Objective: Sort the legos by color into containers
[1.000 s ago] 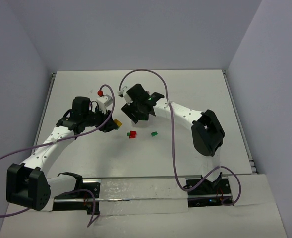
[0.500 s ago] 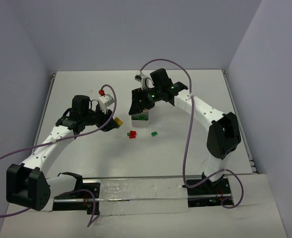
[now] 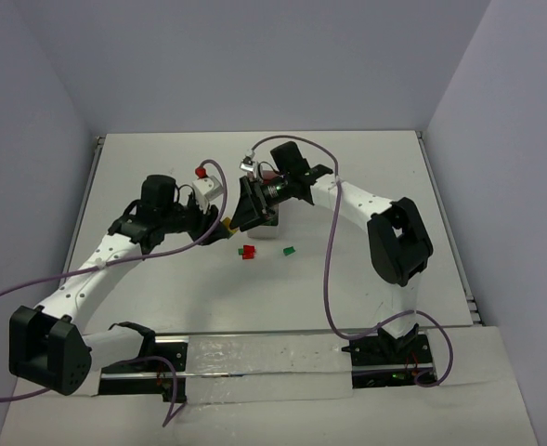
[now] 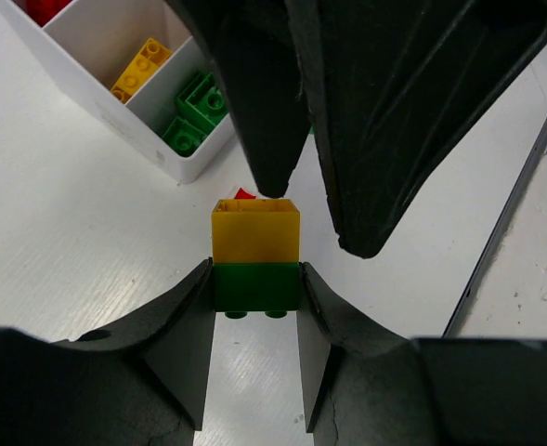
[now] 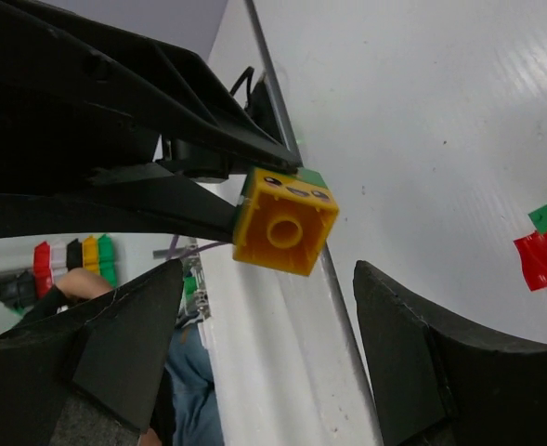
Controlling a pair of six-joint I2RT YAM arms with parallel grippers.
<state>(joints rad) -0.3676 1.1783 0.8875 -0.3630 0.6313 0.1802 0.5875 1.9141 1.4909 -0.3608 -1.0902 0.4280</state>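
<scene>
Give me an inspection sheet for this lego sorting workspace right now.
Surface: white table, no spills seen.
Job's things: yellow-on-green plastic brick stack, gripped; white three-compartment plastic tray holding red, yellow and green bricks apart; small red-and-green stack and green brick loose.
Clutter: nothing seen.
Grippers: left gripper shut on that stack; right gripper open, facing its yellow end.
Cables: purple cables loop off both arms, clear of bricks.
Surroundings: plain pale walls.
</scene>
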